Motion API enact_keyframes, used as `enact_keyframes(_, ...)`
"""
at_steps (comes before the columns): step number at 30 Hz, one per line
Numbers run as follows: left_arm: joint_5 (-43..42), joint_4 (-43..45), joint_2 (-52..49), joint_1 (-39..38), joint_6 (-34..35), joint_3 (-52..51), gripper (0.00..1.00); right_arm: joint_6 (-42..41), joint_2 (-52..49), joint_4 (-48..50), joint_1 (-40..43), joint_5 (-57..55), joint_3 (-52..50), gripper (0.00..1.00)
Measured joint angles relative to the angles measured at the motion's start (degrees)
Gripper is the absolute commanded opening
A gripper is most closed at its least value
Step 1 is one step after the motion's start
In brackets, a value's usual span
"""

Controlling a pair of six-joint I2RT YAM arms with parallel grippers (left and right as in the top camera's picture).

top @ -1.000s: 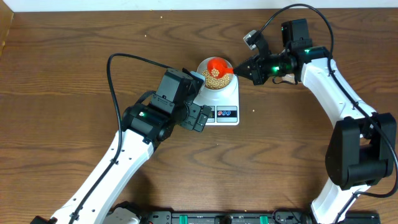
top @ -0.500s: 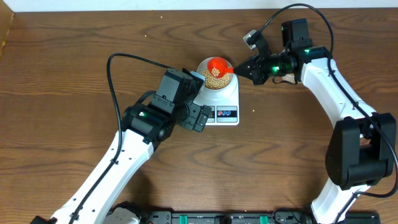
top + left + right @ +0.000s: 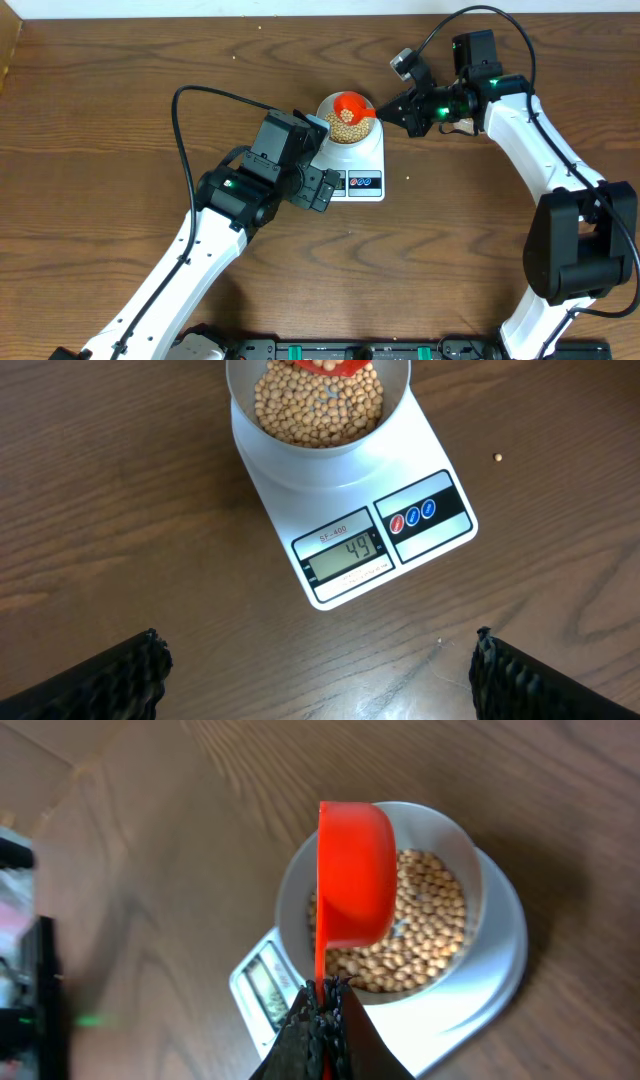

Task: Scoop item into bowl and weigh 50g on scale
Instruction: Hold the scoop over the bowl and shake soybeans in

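Nothing moved; left wrist view alone shows scale (image 3: 292, 495) reading 49.

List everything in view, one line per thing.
beans: many, beige, in the bowl
stray bean: 1, beige, on the table beside the scale
bowl: 1, white, on the scale
scale: 1, white, on the table, display reads 49
scoop: 1, red, tipped over the bowl
table: 1, brown wood, under everything
left tool: 1, black, open and empty, above the table at the scale's front
right tool: 1, black, shut on the scoop's handle
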State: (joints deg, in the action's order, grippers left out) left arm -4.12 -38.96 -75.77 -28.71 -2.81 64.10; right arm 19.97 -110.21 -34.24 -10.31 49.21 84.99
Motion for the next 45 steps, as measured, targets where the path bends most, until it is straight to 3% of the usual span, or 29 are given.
enact_keyframes(13,0.0,0.0,0.0,0.0,0.0,0.0,0.98,10.5,0.0,-0.1,-3.2,-6.1,0.0,0.01)
enact_keyframes(45,0.0,0.0,0.0,0.0,0.0,0.0,0.98,18.1,0.0,0.1,-3.7,-9.8,0.0,0.01)
